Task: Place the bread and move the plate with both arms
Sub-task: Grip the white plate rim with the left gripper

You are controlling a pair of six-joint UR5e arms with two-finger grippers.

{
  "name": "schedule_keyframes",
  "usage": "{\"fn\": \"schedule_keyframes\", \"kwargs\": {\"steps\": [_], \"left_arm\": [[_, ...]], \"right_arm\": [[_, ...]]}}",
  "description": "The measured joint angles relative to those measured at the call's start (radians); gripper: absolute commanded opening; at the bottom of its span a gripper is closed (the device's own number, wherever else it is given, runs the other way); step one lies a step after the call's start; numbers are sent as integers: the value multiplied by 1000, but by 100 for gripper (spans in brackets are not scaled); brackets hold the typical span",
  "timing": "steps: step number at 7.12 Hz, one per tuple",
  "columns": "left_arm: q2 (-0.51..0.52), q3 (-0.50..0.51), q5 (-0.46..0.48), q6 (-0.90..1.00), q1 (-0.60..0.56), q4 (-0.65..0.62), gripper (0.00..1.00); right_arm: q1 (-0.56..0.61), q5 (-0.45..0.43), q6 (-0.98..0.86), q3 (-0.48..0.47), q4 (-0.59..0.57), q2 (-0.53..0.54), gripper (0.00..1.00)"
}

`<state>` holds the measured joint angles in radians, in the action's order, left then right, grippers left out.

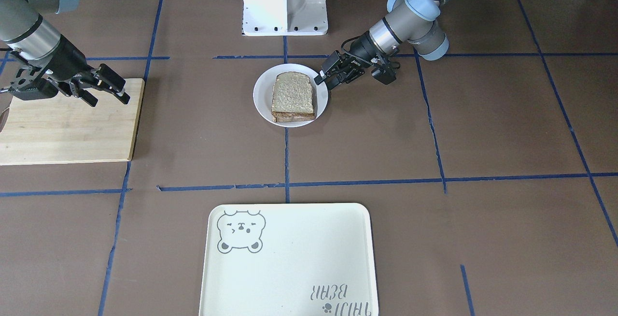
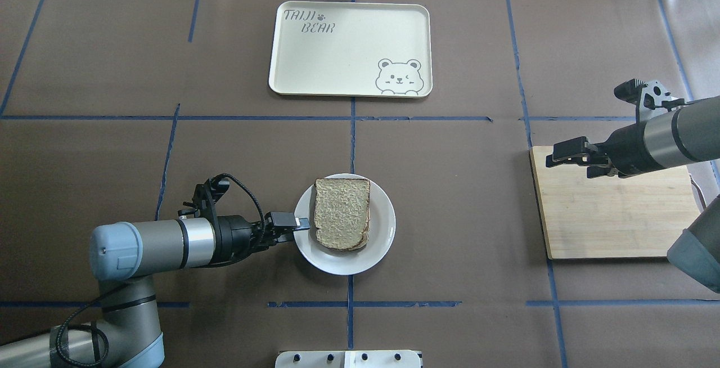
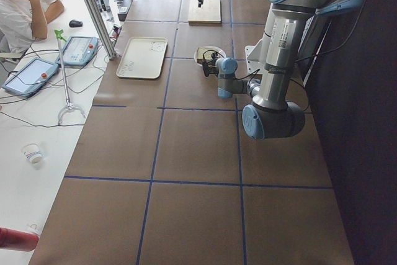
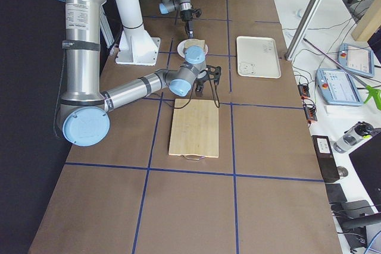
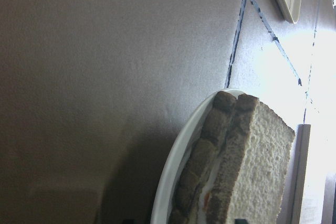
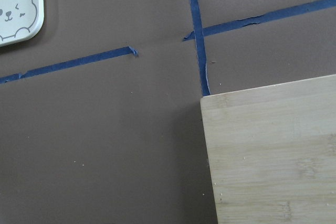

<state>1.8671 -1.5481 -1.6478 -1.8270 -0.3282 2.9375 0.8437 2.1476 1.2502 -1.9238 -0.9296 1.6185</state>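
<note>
The bread (image 2: 342, 212) lay on the plate (image 2: 383, 227) in the middle of the surface (image 2: 450, 188). The left end effector (image 2: 300, 223) was at the plate's rim at 9 o'clock; it was not clamped. The right end effector (image 2: 557, 157), fingers apart, hung over the wooden board (image 2: 613, 216) at 3 o'clock

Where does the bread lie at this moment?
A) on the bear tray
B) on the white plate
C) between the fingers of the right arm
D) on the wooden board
B: the bread lies flat on the plate, apart from the board and the tray.
</note>
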Motion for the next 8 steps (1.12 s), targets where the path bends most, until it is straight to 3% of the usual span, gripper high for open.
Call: {"fn": "schedule_keyframes", "kwargs": {"steps": [8], "left_arm": [[13, 37, 2, 20, 5, 2, 46]], "right_arm": [[3, 29, -6, 2, 6, 3, 100]]}}
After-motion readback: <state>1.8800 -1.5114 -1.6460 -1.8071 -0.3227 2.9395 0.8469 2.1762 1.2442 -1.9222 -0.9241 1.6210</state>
